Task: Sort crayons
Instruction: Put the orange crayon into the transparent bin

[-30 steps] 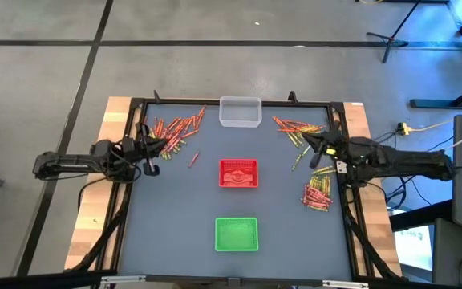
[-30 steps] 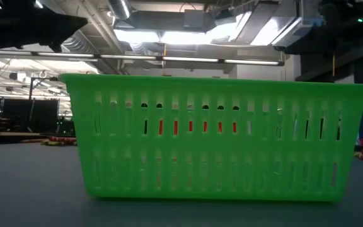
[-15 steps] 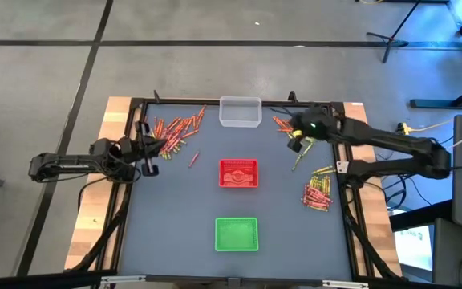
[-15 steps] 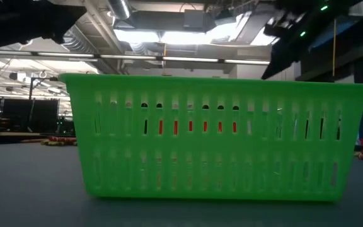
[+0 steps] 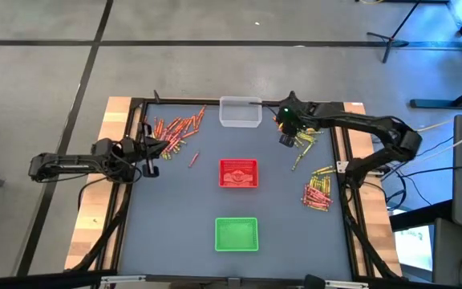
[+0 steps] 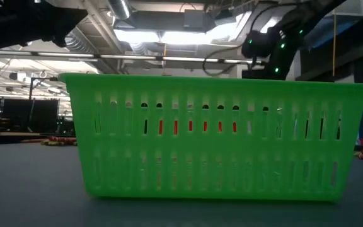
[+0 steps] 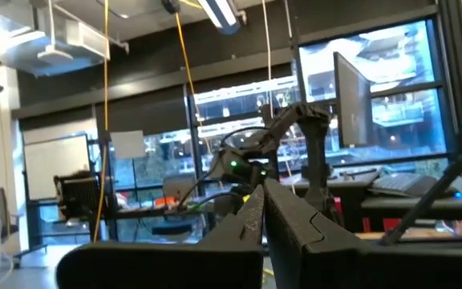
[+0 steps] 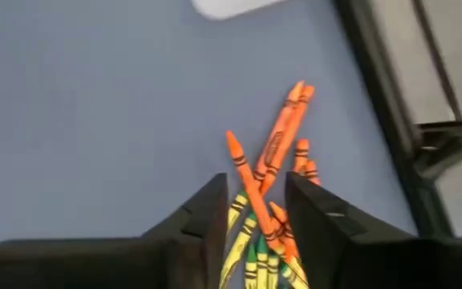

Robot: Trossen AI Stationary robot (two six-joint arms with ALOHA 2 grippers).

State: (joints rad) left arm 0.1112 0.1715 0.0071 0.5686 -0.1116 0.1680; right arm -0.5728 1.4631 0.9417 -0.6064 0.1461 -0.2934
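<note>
On the bench (image 5: 175, 217), three rectangular trays (image 5: 238, 173) sat in a middle row; crayons (image 5: 175, 128) lay in heaps left and right of it.

three trays (image 5: 238, 174), dozens of crayons (image 5: 318, 192)

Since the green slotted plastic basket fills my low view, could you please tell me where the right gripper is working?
Observer: The high view shows the right gripper over the mixed orange and yellow-green crayon pile near the table's far right corner, beside the clear plastic tray.
Operator: Thank you. Is it open?
Observer: Yes. In the right wrist view its jaws stand apart above crossed orange crayons, gripping nothing.
Operator: And the other arm?
Observer: The left gripper is shut at the table's left side, next to another pile of orange crayons.
</note>
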